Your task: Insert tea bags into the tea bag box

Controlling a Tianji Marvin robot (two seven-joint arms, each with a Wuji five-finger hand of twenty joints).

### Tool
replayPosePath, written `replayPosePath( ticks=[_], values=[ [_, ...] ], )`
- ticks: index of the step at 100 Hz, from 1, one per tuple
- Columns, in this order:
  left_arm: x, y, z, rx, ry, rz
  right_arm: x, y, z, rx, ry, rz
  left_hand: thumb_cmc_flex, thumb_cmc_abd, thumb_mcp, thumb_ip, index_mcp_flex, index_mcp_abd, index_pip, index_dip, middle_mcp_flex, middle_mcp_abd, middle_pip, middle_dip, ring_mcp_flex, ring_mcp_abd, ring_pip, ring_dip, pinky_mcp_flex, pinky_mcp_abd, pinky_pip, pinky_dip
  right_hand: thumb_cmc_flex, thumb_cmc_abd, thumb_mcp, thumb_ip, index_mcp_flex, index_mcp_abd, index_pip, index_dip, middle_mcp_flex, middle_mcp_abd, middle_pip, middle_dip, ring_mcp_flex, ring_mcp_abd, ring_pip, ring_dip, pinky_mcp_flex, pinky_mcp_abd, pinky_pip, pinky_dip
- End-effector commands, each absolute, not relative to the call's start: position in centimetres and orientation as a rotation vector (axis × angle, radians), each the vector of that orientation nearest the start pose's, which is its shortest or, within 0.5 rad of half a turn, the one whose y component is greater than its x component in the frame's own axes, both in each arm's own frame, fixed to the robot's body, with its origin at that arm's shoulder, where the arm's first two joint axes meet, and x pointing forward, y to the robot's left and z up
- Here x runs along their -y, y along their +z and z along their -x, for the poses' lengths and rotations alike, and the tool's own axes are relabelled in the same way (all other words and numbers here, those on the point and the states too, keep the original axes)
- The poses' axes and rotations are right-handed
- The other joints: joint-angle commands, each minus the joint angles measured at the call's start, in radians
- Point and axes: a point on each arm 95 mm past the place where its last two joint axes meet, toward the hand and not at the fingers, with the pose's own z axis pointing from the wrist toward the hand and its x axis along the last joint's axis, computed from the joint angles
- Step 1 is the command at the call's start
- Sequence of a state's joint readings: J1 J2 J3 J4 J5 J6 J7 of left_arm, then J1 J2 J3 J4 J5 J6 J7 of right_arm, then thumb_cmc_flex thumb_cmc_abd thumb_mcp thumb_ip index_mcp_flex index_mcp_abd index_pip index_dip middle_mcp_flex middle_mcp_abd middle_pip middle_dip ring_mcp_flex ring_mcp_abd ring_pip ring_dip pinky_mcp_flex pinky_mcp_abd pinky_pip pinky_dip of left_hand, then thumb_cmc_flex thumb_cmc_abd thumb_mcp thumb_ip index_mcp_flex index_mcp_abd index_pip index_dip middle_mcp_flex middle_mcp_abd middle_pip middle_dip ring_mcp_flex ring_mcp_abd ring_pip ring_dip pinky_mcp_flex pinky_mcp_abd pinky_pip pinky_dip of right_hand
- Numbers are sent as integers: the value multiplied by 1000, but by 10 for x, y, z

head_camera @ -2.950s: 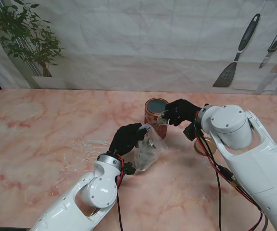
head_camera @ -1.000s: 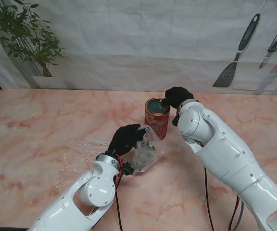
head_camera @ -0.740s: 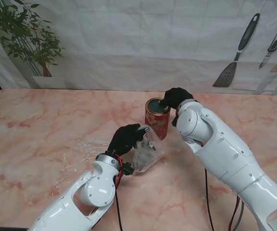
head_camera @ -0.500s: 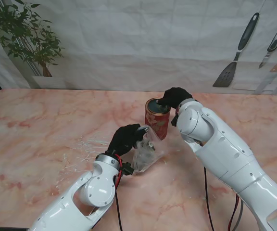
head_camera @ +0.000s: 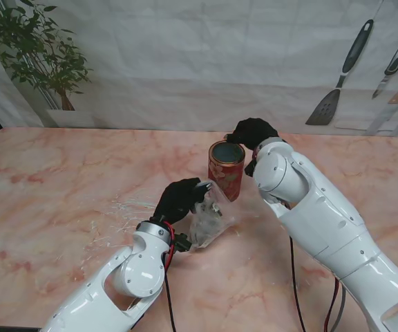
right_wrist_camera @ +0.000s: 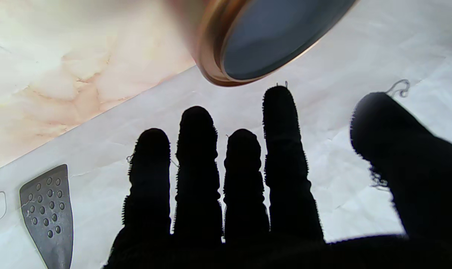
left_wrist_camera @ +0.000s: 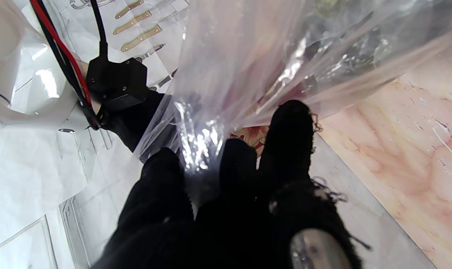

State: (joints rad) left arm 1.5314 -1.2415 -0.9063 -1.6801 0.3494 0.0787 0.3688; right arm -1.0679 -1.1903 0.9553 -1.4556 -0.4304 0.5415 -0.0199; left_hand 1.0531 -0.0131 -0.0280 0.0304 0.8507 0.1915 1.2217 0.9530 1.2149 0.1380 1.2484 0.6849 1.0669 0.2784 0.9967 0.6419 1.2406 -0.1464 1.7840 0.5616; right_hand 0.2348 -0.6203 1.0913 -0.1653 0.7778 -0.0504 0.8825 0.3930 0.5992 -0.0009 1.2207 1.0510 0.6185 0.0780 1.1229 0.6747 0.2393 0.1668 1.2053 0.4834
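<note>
The tea bag box (head_camera: 226,169) was a round copper-red tin with a printed pattern on its wall and a gold rim, standing upright with its dark mouth showing; what lay inside could not be made out. It stood just beside the right hand (head_camera: 252,131), on the side nearer to me, with the hand's fingers (right_wrist_camera: 196,149) straightened, spread and empty, clear of the rim. It also stood just beyond the left hand (head_camera: 179,198), which pinched the gathered edge of a clear plastic bag (head_camera: 211,216). Through the crinkled film of the bag, pale lumps that may have been tea bags showed only dimly, hanging between that hand and the tin.

The table (head_camera: 61,187) under both hands was pink-veined marble. Behind the right hand ran a creased white backdrop (head_camera: 206,62) printed with a spatula (head_camera: 340,76), and far off to the left hand's side stood a leafy plant (head_camera: 36,52).
</note>
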Motion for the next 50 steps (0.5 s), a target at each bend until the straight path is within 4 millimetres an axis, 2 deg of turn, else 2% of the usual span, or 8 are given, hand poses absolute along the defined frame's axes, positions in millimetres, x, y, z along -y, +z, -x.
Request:
replayPosePath(
  ticks=[1, 33, 38, 50],
  values=[
    [138, -300, -363, -917, -2147, 1748, -55, -222, -512, -1040, 1518, -1737, 31, 38, 10, 2, 62, 90, 113, 27, -17, -96, -39, -15, 202, 28, 507, 2, -128, -110, 310, -11, -56, -3, -19, 23, -24, -14, 0, 3, -25, -2, -1, 11, -24, -18, 14, 6, -12, 11, 14, -5],
    [136, -298, -363, -908, -2142, 1742, -38, -216, -497, -982, 1544, -1738, 32, 38, 10, 2, 63, 91, 113, 27, -17, -95, -40, -15, 202, 27, 508, 2, -128, -110, 310, -10, -48, -3, -18, 25, -25, -13, -4, 5, -26, 0, -4, 10, -25, -15, 14, 7, -12, 10, 15, -3],
    [136, -297, -363, -906, -2141, 1741, -35, -214, -492, -980, 1549, -1733, 31, 38, 10, 2, 63, 90, 113, 27, -17, -95, -40, -15, 202, 27, 507, 2, -128, -110, 310, -10, -44, 1, -18, 26, -37, -13, -16, 2, -32, -7, -33, -6, -27, -16, 6, 4, -11, 9, 15, -3],
    [136, -297, -363, -905, -2140, 1739, -23, -213, -481, -980, 1549, -1704, 31, 38, 10, 2, 62, 89, 113, 27, -18, -95, -40, -15, 202, 27, 507, 2, -128, -111, 310, -10, -23, 21, -10, 34, -71, -19, -37, -7, -65, -54, -98, -55, -32, -44, -65, -32, -1, -22, 5, -8]
  ],
)
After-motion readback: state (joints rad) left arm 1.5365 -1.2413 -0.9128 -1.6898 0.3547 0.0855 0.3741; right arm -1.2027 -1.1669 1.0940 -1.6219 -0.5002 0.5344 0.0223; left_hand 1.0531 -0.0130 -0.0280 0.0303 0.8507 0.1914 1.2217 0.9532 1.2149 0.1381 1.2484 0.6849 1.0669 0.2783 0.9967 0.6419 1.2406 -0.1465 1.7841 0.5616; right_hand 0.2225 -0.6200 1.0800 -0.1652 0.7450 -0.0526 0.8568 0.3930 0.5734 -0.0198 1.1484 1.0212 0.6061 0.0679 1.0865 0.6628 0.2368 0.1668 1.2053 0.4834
